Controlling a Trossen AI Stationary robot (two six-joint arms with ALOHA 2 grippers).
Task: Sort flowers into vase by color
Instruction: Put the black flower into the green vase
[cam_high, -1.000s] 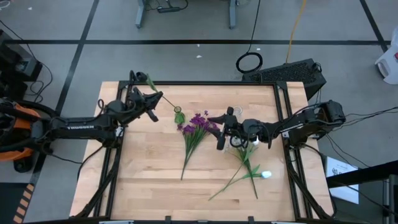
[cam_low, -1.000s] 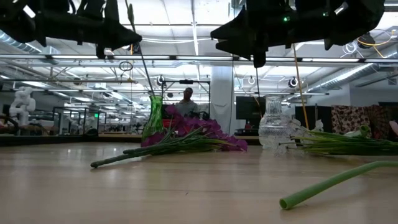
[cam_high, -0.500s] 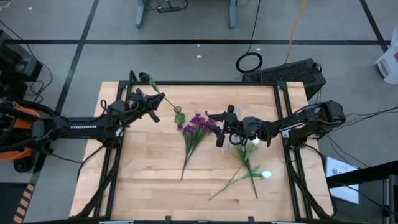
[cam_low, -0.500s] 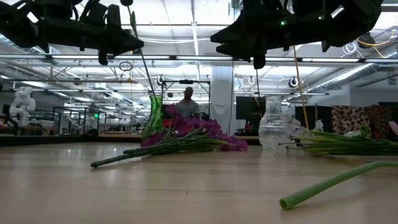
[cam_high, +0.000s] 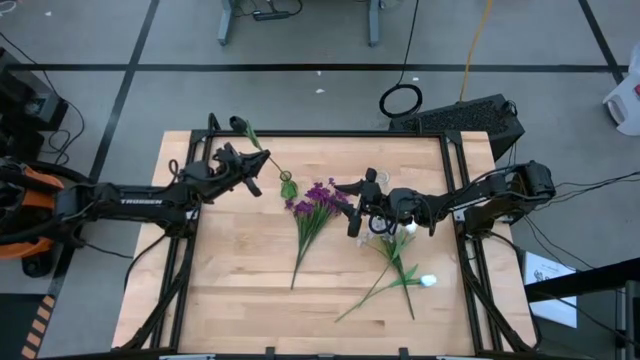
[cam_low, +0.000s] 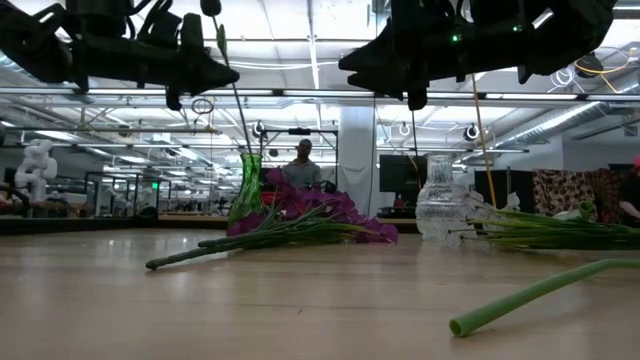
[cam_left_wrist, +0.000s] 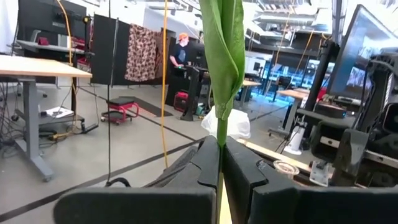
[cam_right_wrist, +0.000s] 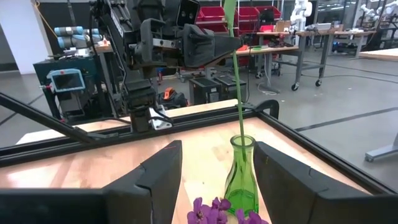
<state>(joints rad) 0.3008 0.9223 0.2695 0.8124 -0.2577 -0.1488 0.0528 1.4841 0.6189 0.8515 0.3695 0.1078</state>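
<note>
My left gripper (cam_high: 258, 172) is shut on a long green stem (cam_high: 268, 163) that runs from its leafy top (cam_high: 241, 126) down into the green glass vase (cam_high: 288, 187). The right wrist view shows the stem (cam_right_wrist: 237, 81) entering the mouth of that vase (cam_right_wrist: 241, 180). Purple flowers (cam_high: 315, 200) lie on the table between the two vases. My right gripper (cam_high: 353, 207) is open and hovers beside the clear vase (cam_low: 440, 200), above the purple blossoms. White-budded flowers (cam_high: 400, 265) lie toward the near right. My left gripper pinches the stem's upper part (cam_left_wrist: 219, 138) between its two fingers, just below a folded green leaf (cam_left_wrist: 222, 43). The fingers come level from the table's left and lie across the stem. The stem stands tilted, its lower end inside the green vase (cam_low: 248, 190).
A black frame (cam_high: 330, 133) borders the table. A loose green stem (cam_low: 540, 290) lies at the near right. A person stands in the room far behind the table. There is bare wood on the near left of the table (cam_high: 240, 280).
My left gripper has moved toward the table's right, nearer the green vase, still shut on the stem. The stem's upper part has gone with it and now stands more upright, while its lower end has stayed in the vase. My right arm has kept still.
</note>
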